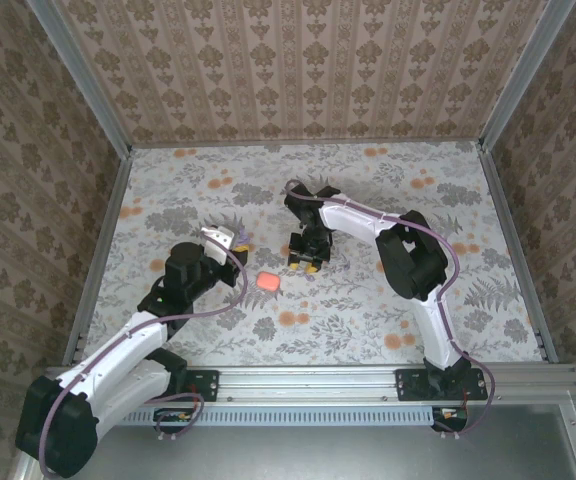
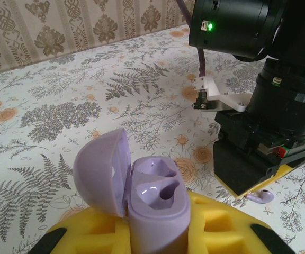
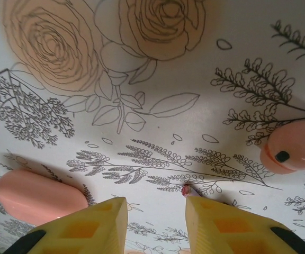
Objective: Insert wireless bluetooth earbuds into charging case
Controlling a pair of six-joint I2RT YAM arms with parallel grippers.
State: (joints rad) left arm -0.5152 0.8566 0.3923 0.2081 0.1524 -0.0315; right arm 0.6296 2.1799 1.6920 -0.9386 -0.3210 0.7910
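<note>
The left fingers (image 2: 222, 226) are clamped on a lilac case (image 2: 158, 203), which stands upright between the yellow pads. Its lid (image 2: 100, 170) is swung open to one side, and the two wells (image 2: 160, 182) inside are both hollow. From above, this case is held up and to the left of a coral case (image 1: 266, 283) that lies flat on the bench (image 1: 368, 320), near it but not touching.

The right fingers (image 3: 83, 228) point down at the bench, up and to the right of the coral case and near it. They stand somewhat apart, with bare bench showing in the gap between them. A lilac earbud (image 2: 261, 197) lies on the bench at their foot, just beside the yellow tip and partly tucked under it. In the right wrist view only the earbud's small end (image 3: 188, 189) peeks out, at the inner top corner of one finger. It sits at the edge of the gap rather than in its middle, and I cannot tell whether that finger touches it.

In the same view the coral case lies just outside the other finger. A round coral piece (image 3: 293, 146) with a dark spot sits on the far side, well apart from the case.
</note>
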